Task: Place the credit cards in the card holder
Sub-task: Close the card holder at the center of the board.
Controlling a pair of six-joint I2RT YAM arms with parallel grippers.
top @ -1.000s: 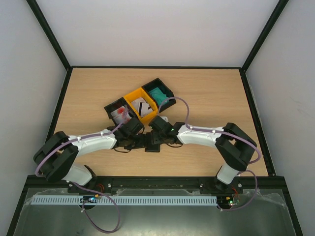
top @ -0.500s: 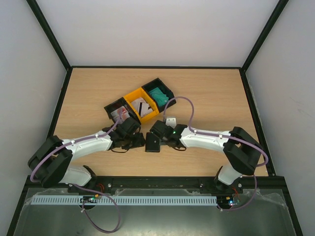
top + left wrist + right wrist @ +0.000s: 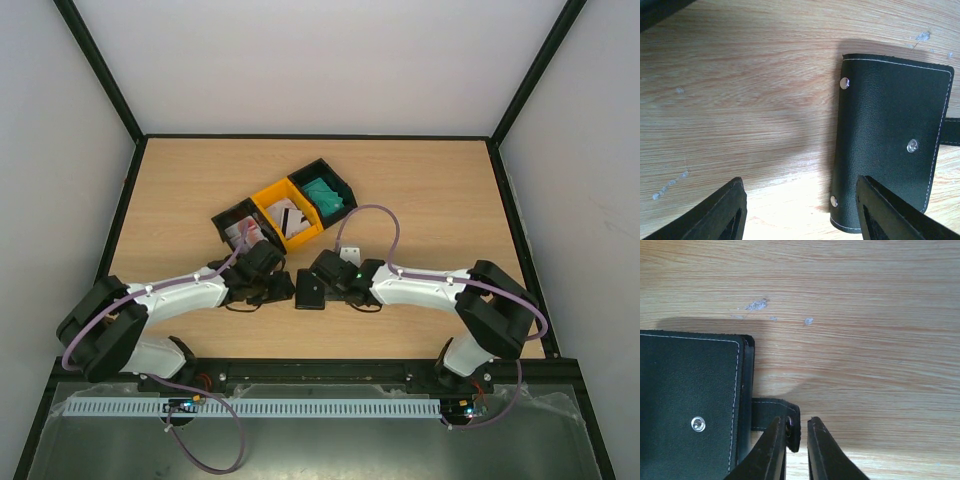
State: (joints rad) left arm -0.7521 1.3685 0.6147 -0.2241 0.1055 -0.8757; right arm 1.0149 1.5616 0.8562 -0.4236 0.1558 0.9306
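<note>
The card holder [image 3: 309, 293], a shut black wallet, lies flat between both grippers. In the right wrist view its body [image 3: 690, 400] is at the left and its closure tab [image 3: 771, 412] sticks out, curled up. My right gripper [image 3: 797, 422] [image 3: 324, 284] has narrowed onto the tab: one finger touches the snap, the other is a sliver away. My left gripper [image 3: 799, 180] [image 3: 282, 290] is open, straddling the card holder's [image 3: 890, 125] near edge and holding nothing. The credit cards sit in bins: teal [image 3: 322, 192], white with a dark stripe [image 3: 292, 218], red-and-white [image 3: 244, 233].
Three joined bins stand just behind the grippers: a black one [image 3: 306, 174] on the right, a yellow one [image 3: 267, 196] in the middle, a black one [image 3: 221, 221] on the left. The black table frame [image 3: 128, 200] borders the wood. Purple cables loop over both arms.
My right gripper has slid right and nearer to the card holder's tab, and its jaws have narrowed from wide to almost together. The left arm drew back slightly and now holds still.
</note>
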